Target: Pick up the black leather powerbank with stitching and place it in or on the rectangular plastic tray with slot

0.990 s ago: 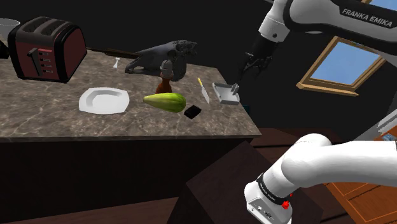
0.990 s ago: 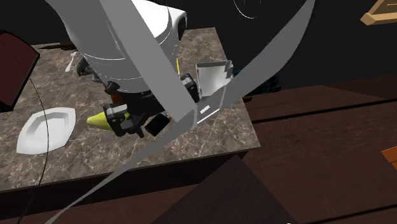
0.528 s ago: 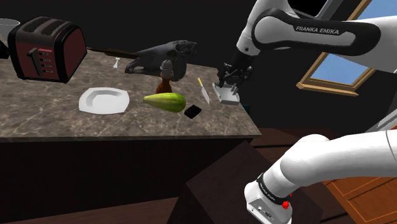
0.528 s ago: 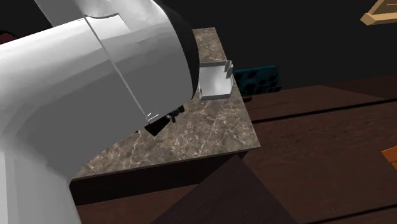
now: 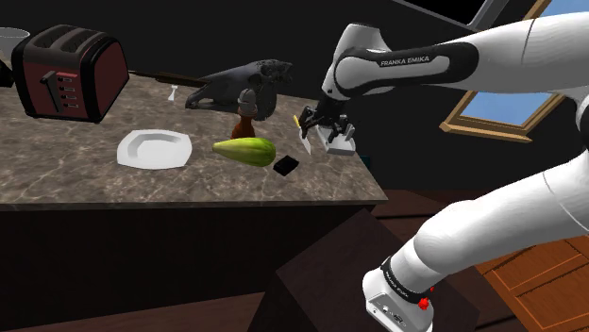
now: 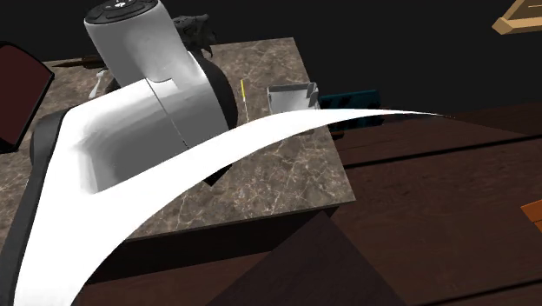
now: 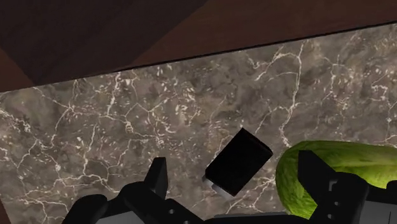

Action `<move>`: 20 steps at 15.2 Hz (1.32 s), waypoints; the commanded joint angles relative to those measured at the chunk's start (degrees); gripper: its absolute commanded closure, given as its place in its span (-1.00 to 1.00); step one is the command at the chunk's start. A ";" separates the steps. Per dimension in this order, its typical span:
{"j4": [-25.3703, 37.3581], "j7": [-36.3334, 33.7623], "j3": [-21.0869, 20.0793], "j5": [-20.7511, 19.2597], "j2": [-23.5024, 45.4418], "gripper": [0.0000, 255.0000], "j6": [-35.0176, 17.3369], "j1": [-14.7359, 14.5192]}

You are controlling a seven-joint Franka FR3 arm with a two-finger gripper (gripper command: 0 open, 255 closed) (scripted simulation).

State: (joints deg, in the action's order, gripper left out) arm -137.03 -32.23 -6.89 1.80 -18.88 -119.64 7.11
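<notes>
So the black gripper (image 5: 324, 125) is hanging over the marble counter (image 5: 85, 160) with its two fingers (image 7: 157, 177) spread wide apart, not gripping anything. In the wrist view the black powerbank (image 7: 237, 161) is lying flat on the stone below, showing in the gap between the fingers with neither one touching it. It's sitting at a slant to the counter's front edge, which is running past just beyond it. In the shoulder view it's resting close to that front edge, toward the corner on the shoulder view's right, just beside the thick, rounded end of a green fruit (image 5: 244, 150). The grey rectangular tray (image 6: 291, 100) is sitting further back, right up against the counter's side edge on the shoulder view's right, well apart from the powerbank. A knife (image 5: 304, 141) with a yellow handle is lying just beside the tray, and in the shoulder view the gripper is hanging in front of those two, so I can't say how high above the stone it is. The white arm (image 5: 415, 66) is reaching in from the shoulder view's right. A white plate (image 5: 154, 149) is sitting on the far side of the fruit from the powerbank. A small brown bottle (image 5: 244, 121) is standing behind the fruit, and a dark animal-looking figure (image 5: 241, 83) is sitting near the back edge. A dark red toaster (image 5: 66, 71) is taking up the far corner on the shoulder view's left.
</notes>
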 commanded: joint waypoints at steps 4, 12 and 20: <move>2.49 -8.85 -1.17 -0.78 10.90 -1.00 -7.80 1.66; 9.68 -21.82 -0.15 -2.90 28.27 -1.00 -16.93 2.88; 12.73 -26.23 1.19 -3.66 37.44 -1.00 -22.71 2.63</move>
State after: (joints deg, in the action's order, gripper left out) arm -123.98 -58.36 -5.68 -1.76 17.71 -141.61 9.84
